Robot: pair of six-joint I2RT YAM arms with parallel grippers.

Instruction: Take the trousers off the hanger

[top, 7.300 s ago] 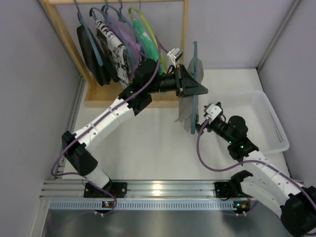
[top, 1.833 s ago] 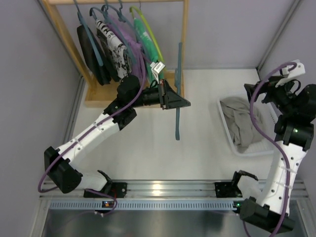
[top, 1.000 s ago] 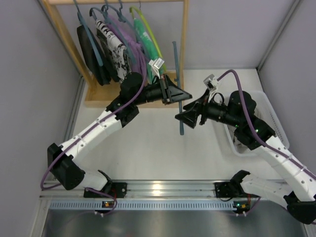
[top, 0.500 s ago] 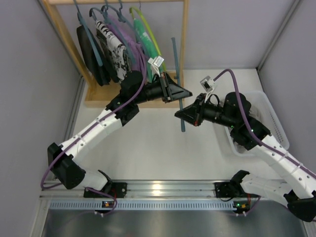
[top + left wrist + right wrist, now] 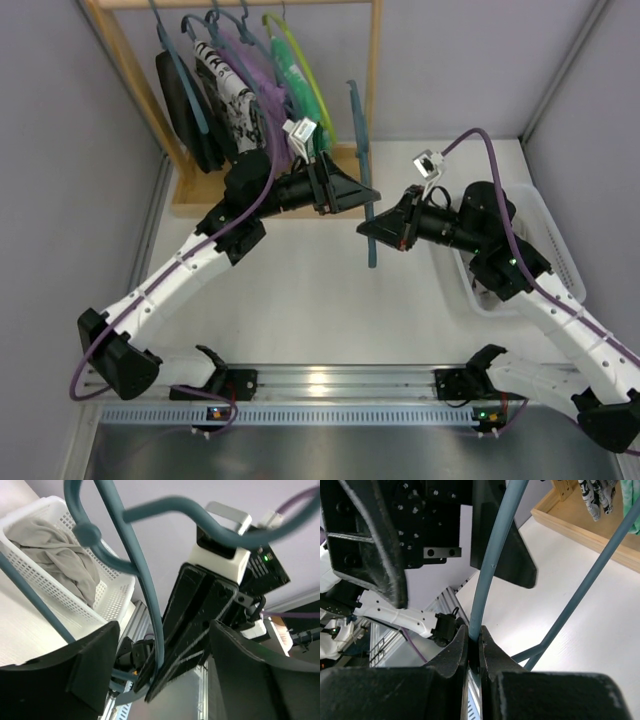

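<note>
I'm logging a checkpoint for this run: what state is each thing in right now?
Hanger: bare, held up in the air.
Trousers: off the hanger, crumpled in the basket.
Basket: upright, holding the trousers.
Left claw: open, fingers either side of the hanger.
Right claw: shut on the hanger.
Rack garments: hanging on their hangers.

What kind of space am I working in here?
Probably a lab test cell staged as a laundry corner: wooden clothes rack with hung garments, white basket holding grey trousers, partition walls.
</note>
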